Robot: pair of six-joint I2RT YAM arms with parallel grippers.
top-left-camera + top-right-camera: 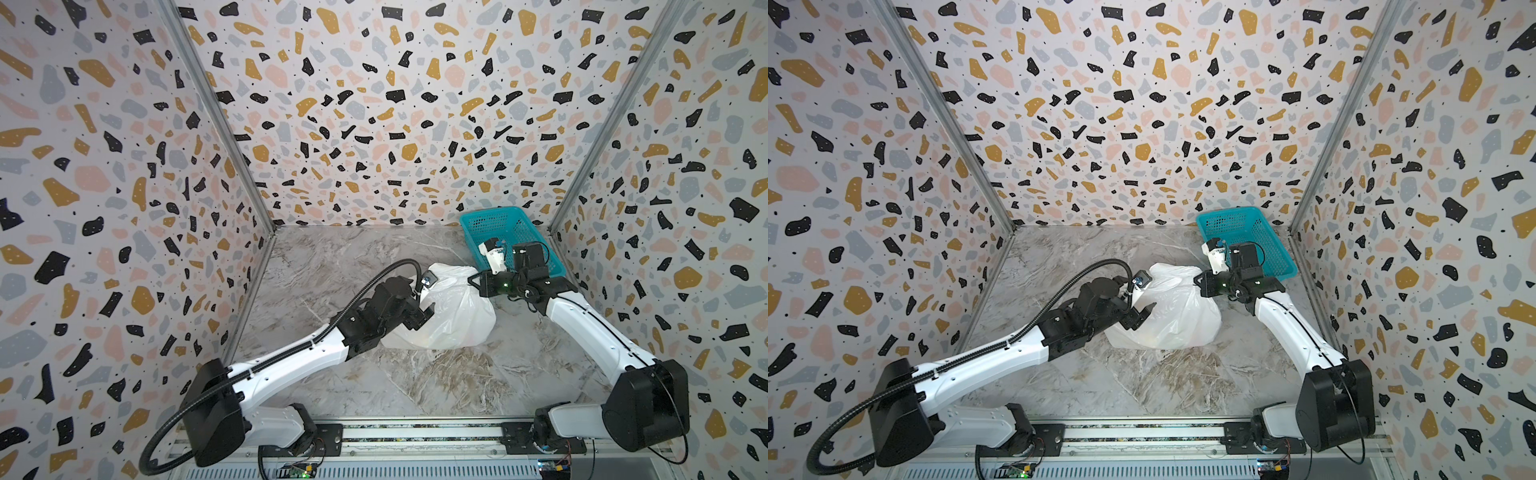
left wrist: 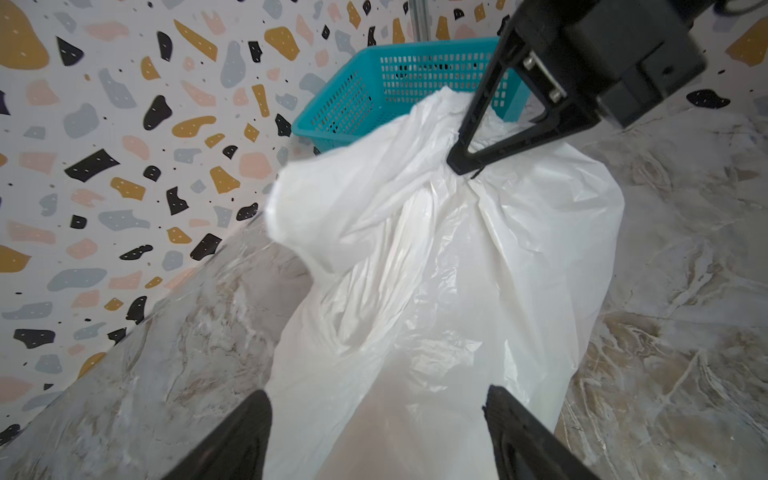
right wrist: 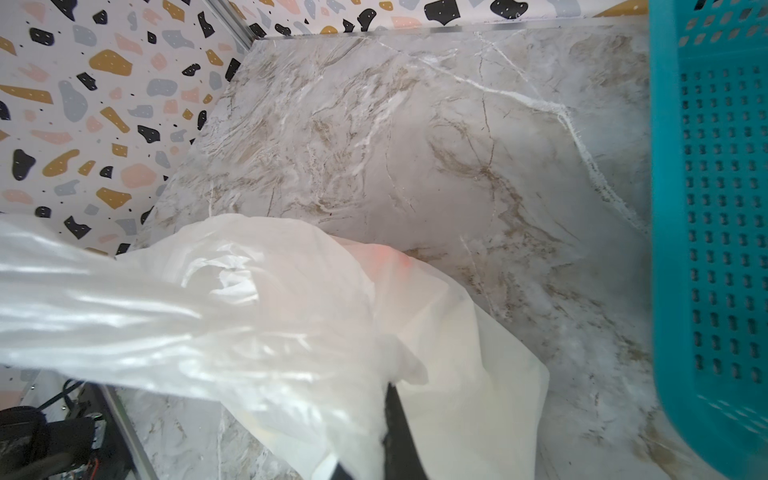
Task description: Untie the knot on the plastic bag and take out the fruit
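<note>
Right claw (image 2: 462, 164) pinches the neck of the limp, slippery bag (image 2: 436, 270); left claw (image 2: 378, 432), spread, should grab film between its fingers.

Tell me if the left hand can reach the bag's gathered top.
Probably yes: the left hand is open beside the bag, nothing between it and the gathered top, though the right hand pinches it.

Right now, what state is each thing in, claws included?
plastic bag, resting on the table, top pulled into a bunch
fruit, inside the bag, only faint colour showing through
left claw, open, fingers either side of the bag
right claw, shut on the bag's gathered top
teal basket, upright, no fruit visible inside
</note>
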